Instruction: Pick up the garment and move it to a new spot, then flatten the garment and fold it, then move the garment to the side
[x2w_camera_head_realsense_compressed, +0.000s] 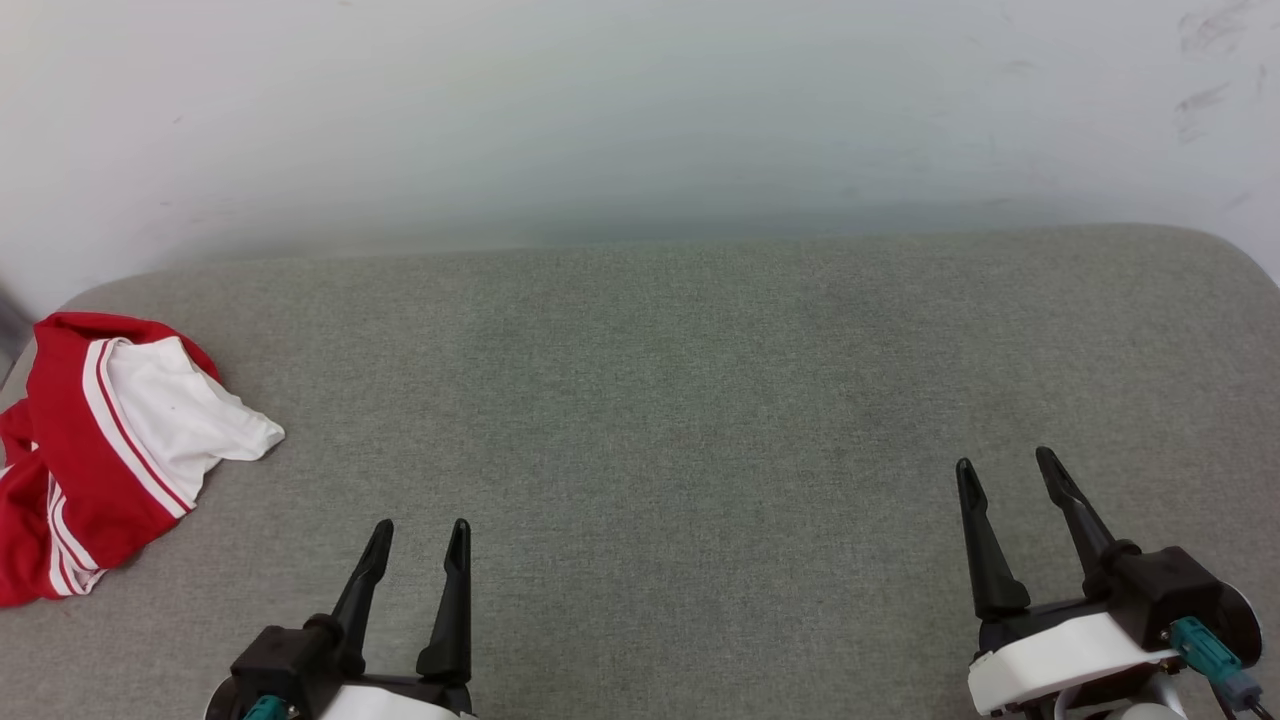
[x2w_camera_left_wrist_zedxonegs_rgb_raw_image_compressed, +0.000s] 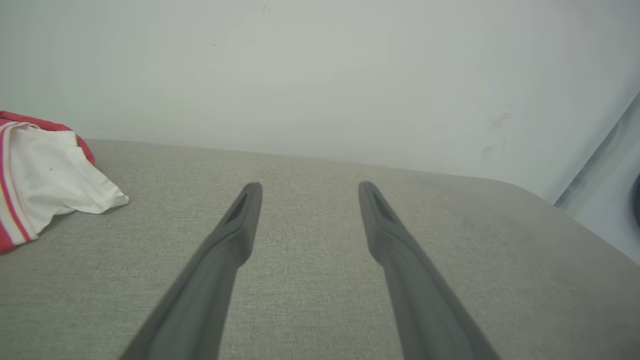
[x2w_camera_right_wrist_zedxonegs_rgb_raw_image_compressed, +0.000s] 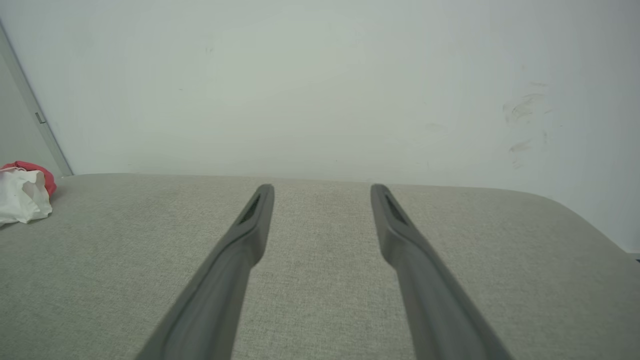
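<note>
The left gripper (x2w_camera_left_wrist_zedxonegs_rgb_raw_image_compressed: 310, 186) hangs low over a grey upholstered surface (x2w_camera_left_wrist_zedxonegs_rgb_raw_image_compressed: 310, 310). Its two long dark fingers (x2w_camera_left_wrist_zedxonegs_rgb_raw_image_compressed: 235, 235) reach toward the far wall, spread wide, with bare fabric showing in the gap between them. The tips touch nothing.

At the far left the garment (x2w_camera_left_wrist_zedxonegs_rgb_raw_image_compressed: 45, 185) lies crumpled on the surface, well apart from the fingers. Its white sleeve is bunched to a point toward the right, edged with red-and-white striped trim, and red cloth shows behind it.

A pale wall (x2w_camera_left_wrist_zedxonegs_rgb_raw_image_compressed: 320, 75) rises behind the far edge, with faint scuff marks (x2w_camera_left_wrist_zedxonegs_rgb_raw_image_compressed: 495, 122) toward the right. The far right corner of the surface is rounded, and a light grey panel (x2w_camera_left_wrist_zedxonegs_rgb_raw_image_compressed: 610, 165) stands beyond it.
</note>
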